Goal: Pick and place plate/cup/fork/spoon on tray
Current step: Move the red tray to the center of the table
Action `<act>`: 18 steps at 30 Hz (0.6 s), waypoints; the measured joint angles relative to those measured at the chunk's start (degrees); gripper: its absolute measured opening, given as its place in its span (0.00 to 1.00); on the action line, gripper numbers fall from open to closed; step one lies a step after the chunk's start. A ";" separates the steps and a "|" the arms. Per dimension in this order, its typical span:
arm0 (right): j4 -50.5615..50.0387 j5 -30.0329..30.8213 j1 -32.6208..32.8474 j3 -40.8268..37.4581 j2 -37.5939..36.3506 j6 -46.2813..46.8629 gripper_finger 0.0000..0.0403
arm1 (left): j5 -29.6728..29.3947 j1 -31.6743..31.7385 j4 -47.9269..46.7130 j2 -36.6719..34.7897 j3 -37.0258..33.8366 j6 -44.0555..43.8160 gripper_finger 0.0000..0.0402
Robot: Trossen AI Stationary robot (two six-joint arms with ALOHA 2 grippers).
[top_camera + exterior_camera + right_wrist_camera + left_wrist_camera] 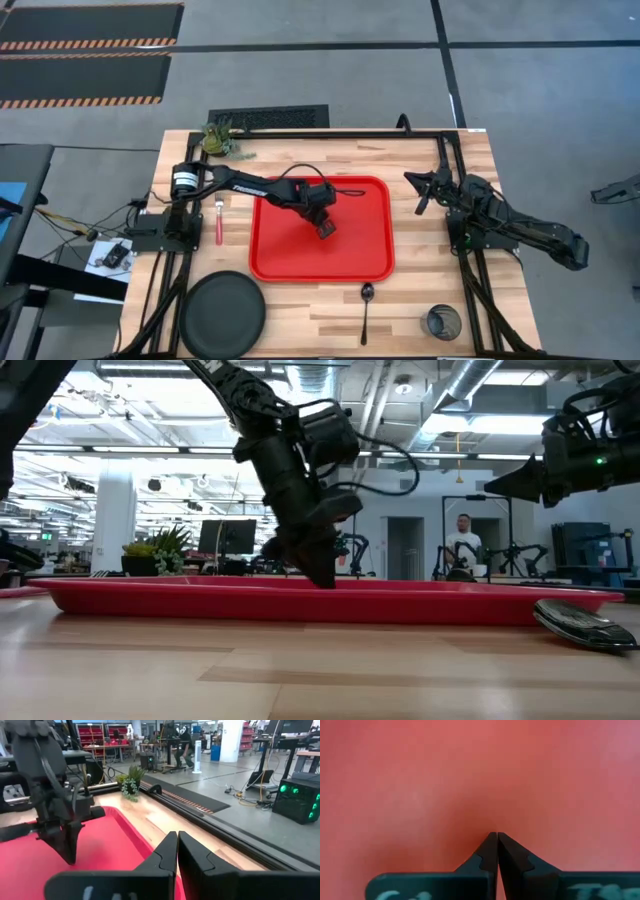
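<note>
The red tray point(370, 255) lies at the table's middle. My left gripper point(326, 229) is shut and points down over the tray's floor point(420, 780); it also shows in the low view point(322, 578). The red-handled fork point(219, 222) lies on the table left of the tray. The black plate point(222, 312) rests at the near left. The dark spoon point(366, 310) lies just near of the tray. The tinted cup point(442, 322) stands at the near right. My right gripper point(420, 195) is shut and empty, raised to the right of the tray. My left gripper comes from above, its shut fingertips point(492, 840) pointing down at the middle of the tray's floor. I cannot tell whether the tips touch the floor or stand just above it.
A small green plant point(222, 140) stands at the table's far left corner. Black frame rails point(455, 190) run along the table's far edge and both sides. Bare wood lies between the tray and the right rail.
</note>
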 joint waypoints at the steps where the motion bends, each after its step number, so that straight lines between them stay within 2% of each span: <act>1: -0.01 0.12 -0.02 0.00 0.23 0.01 0.10 | -0.04 0.00 0.78 0.44 0.71 0.46 0.00; 12: -0.03 0.07 -0.02 0.00 0.69 -0.02 0.10 | 0.44 1.09 0.25 0.81 4.98 3.92 0.00; 18: -0.05 0.05 0.00 0.00 0.74 0.01 0.10 | -1.19 1.18 -12.75 0.51 11.49 7.02 0.00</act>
